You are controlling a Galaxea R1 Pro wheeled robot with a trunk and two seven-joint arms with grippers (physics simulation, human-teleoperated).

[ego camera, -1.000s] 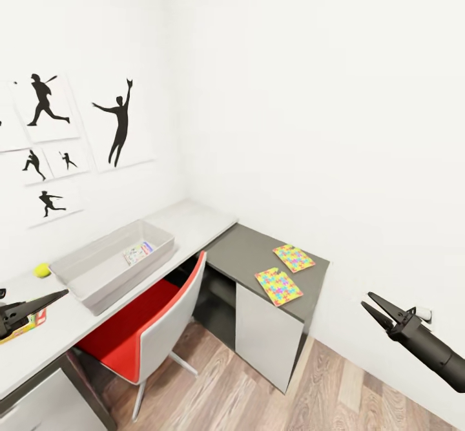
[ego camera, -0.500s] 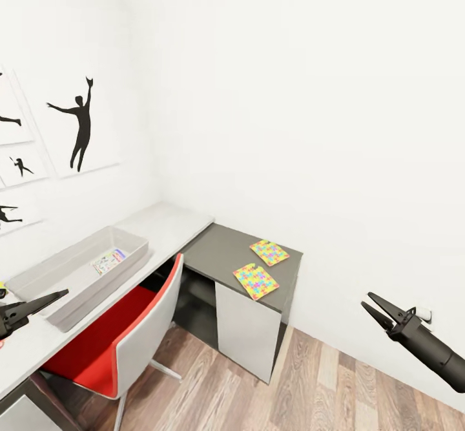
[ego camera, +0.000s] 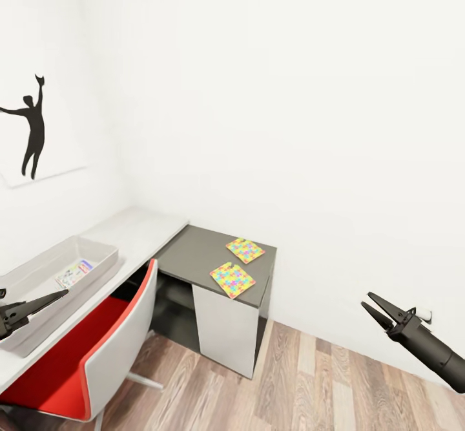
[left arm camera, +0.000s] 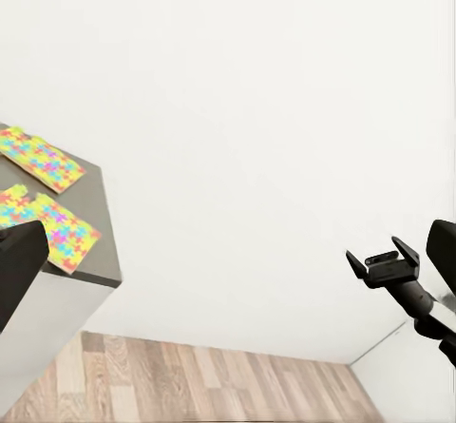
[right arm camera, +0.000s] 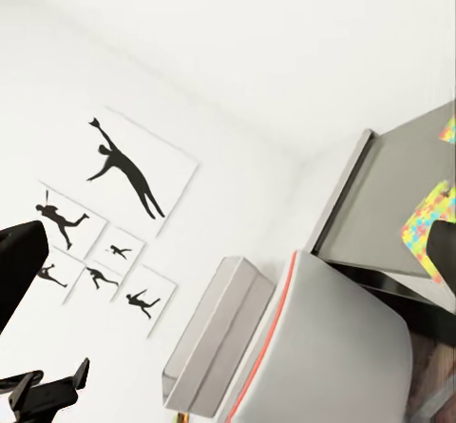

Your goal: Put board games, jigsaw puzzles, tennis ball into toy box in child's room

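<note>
— Grey all over: the dark grey corner of the table [ego camera: 194, 260] carries the two jigsaw puzzles, a near one [ego camera: 232, 280] by the front edge and a far one [ego camera: 245, 250] toward the wall. They lie flat, just beside each other, each turned diamond-wise to the edge.

— And the toy box [ego camera: 97, 256]?

— On the light grey stretch of the same table, to the robot's left, well apart from the puzzles. Something small and printed lies on its floor [ego camera: 73, 273]; it may be the blue board game, but it is too small to read.

— What are the fingers doing?

— Both pairs are spread and carry nothing. The left gripper [ego camera: 45, 302] hangs over the near end of the toy box. The right gripper [ego camera: 381, 311] is out over the wood floor [ego camera: 310, 379], with bare wall behind it.

— Which arm goes for the puzzles, then?

— My guess is the right one. From its fingertips the puzzles lie ahead and to the left, across the gap of floor, with nothing between. The left arm would have to cross the red-and-white chair [ego camera: 97, 353] tucked in at the desk. Neither is within reach yet, I'd judge; the base has to close in first.

— Anything awkward?

— The puzzles are thin and flat, so the near one's corner at the table edge looks the likeliest purchase.
</note>
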